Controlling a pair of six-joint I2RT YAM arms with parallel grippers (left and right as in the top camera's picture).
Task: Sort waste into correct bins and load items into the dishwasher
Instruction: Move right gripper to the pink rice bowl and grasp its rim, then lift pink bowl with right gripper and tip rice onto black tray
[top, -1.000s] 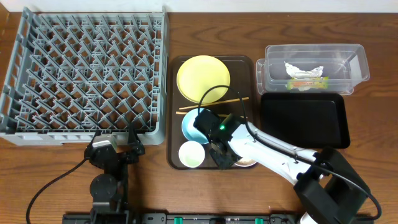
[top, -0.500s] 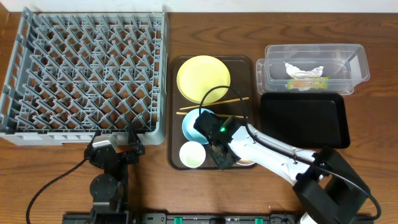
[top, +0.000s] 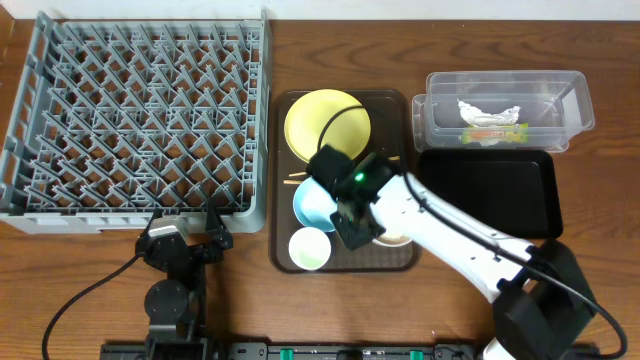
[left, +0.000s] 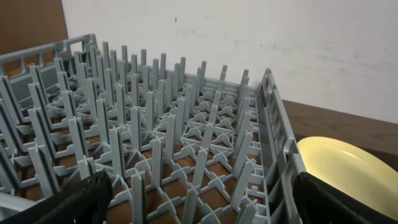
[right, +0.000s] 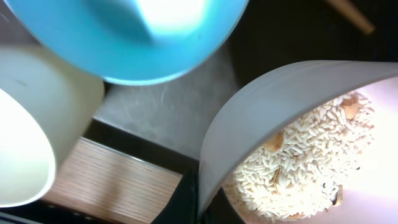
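Observation:
A white bowl (top: 396, 238) (right: 273, 118) holding rice (right: 305, 162) and food scraps hangs tilted over the brown serving tray (top: 396, 118), my right gripper (top: 366, 231) (right: 202, 208) shut on its rim. Beside it are the light blue bowl (top: 312, 203) (right: 143, 37) and white cup (top: 308, 248) (right: 31, 124). The yellow-green plate (top: 327, 122) (left: 342, 165) lies at the tray's far end. My left gripper (top: 185, 233) (left: 205, 205) stands open and holds nothing at the front right corner of the grey dish rack (top: 140, 110) (left: 174, 137).
A clear tub (top: 582, 100) at the back right holds a snack wrapper (top: 495, 132) and a crumpled tissue (top: 488, 110). The flat black tray (top: 490, 195) lies in front of it. A wooden chopstick (top: 295, 180) sticks out from under my right arm.
My right gripper has finished closing on the bowl's rim and moved toward the back of the serving tray, taking the bowl with it. The left arm has not moved.

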